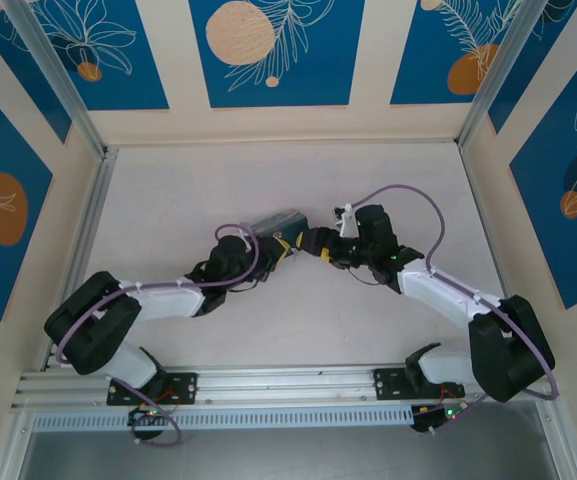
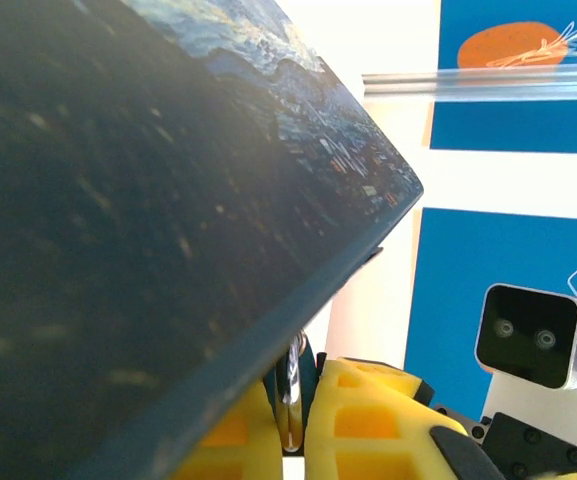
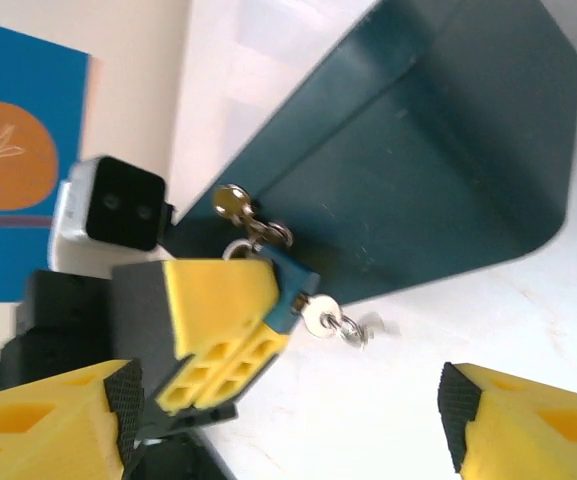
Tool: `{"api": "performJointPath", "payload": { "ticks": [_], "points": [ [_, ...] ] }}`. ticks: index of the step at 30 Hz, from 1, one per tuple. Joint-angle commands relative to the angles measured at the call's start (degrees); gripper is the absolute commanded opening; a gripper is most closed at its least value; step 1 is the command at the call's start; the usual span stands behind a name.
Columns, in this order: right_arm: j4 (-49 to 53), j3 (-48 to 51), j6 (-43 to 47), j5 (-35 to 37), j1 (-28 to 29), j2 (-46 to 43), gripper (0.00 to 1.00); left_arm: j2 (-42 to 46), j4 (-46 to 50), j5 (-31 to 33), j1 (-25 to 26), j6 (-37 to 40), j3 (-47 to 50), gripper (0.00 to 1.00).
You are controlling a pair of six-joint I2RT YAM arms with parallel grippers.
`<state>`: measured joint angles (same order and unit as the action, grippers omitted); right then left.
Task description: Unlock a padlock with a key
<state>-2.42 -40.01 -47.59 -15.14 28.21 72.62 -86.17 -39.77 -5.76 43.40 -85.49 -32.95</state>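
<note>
Silvery key (image 3: 318,320) juts lower-right from blue padlock (image 3: 290,290).

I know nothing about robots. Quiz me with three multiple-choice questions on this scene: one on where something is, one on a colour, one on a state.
1. Where is the silvery key?
A. Pinched by the right gripper.
B. Sticking out of the padlock.
C. Pinched by the left gripper.

2. What colour are the grippers' fingers?
A. Yellow.
B. Red.
C. White.

3. What state is the right gripper in?
A. Shut on the key.
B. Shut on the padlock.
C. Open, holding nothing.

Answers:
1 B: the key's round head juts from the end of the blue padlock, which the left gripper clamps.
2 A: yellow finger blocks appear in both wrist views.
3 C: its two fingers stand wide apart, gripping nothing.
</note>
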Motion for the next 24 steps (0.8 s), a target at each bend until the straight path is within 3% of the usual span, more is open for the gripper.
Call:
{"api": "performJointPath", "payload": {
  "ticks": [1, 6, 13, 24],
  "points": [
    [13.95, -4.14, 13.83, 8.63, 2.78, -1.86, 0.72, -1.23, 0.31, -3.26, -0.23, 1.90, -1.85, 0.00],
    [19.94, -6.57, 23.90, 19.09, 7.51, -1.71, 0.55, -1.68, 2.06, -5.67, -0.77, 3.08, -2.87, 0.00],
    [19.36, -6.55, 33.11, 26.97, 11.44, -1.33, 0.51, -2.03, 4.34, -8.78, -1.27, 4.32, -4.74, 0.00],
    [14.13, -3.85, 37.37, 24.53, 12.05, -0.78, 0.51, -2.07, 5.56, -11.20, -1.64, 4.72, -5.85, 0.00]
  ]
}}
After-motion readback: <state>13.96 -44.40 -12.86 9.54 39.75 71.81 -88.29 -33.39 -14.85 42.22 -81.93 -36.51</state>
